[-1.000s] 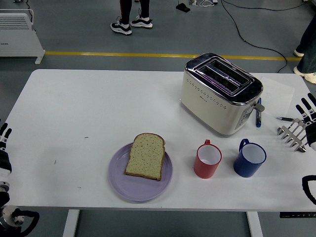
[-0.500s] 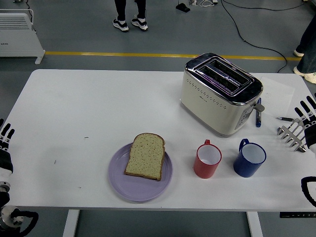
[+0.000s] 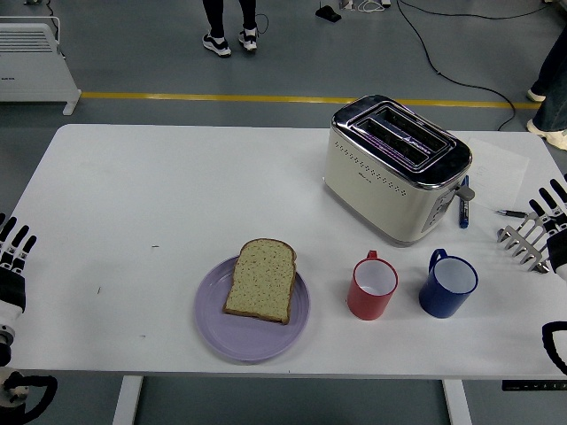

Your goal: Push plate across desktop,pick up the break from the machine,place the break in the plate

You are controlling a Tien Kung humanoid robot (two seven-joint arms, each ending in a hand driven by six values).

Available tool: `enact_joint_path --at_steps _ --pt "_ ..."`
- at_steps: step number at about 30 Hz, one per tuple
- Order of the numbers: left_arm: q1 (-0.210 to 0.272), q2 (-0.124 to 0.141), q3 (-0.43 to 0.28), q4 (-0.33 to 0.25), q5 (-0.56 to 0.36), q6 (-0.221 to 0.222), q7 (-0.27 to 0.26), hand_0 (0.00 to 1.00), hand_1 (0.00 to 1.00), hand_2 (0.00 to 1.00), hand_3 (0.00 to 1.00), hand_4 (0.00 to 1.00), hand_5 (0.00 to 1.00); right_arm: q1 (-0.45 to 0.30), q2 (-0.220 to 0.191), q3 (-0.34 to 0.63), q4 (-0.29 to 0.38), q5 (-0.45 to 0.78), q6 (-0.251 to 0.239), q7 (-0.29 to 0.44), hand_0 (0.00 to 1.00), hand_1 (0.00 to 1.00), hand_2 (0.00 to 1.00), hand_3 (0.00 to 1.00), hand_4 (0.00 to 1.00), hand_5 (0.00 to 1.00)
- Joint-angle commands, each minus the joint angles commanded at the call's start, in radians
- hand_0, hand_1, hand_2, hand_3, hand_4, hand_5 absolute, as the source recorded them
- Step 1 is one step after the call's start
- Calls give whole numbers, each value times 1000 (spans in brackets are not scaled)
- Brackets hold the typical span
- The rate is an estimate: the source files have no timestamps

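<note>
Lying flat on the lilac plate (image 3: 213,329), the slice of bread (image 3: 260,280) is seen in the head view at about 6 o'clock of the white table (image 3: 159,186), near its front edge; the slice covers the upper middle of the plate and one corner reaches the rim at 12 o'clock. The cream toaster (image 3: 394,170) stands well apart at 2 o'clock of the plate, and its two slots are judged to be empty, though their depths are not shown. A red mug (image 3: 372,286) is set just beside the plate at 3 o'clock, with a blue mug (image 3: 447,283) beyond it in the same direction. The left hand (image 3: 12,266) is seen at the table's 9 o'clock edge, fingers spread and nothing held; the right hand (image 3: 555,221) is seen at the 3 o'clock edge, fingers likewise extended and empty. From how things lie, the task is judged to be done or nearly so. The bread is expected to be light, soft and easily crushed or torn, so a gentle pinch across the crust edges, which are firmer than the crumb, would be advised. The plate is judged stiff and smooth, likely to slide readily on the tabletop, and is best pushed low at its rim so that it is not tipped.
</note>
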Motion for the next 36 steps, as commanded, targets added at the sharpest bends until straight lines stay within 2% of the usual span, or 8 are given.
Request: enact_joint_path --at_steps 8,18,25,36 --pt "-4 0 -28 -18 4 -14 76 780 778 805 736 553 998 2 4 6 -4 -10 8 -5 771 751 767 754 504 448" --pt "-12 0 -56 -28 42 -99 147 784 782 803 740 552 998 7 4 11 -9 -24 26 -17 770 749 764 754 501 442" --pt "-9 0 -62 -28 50 -115 154 786 785 805 742 551 998 7 4 15 -11 -24 27 -19 769 747 760 752 500 442" --pt "-9 0 -58 -23 47 -115 149 787 786 804 742 552 998 7 4 16 -14 -25 30 -23 768 747 760 750 499 441"
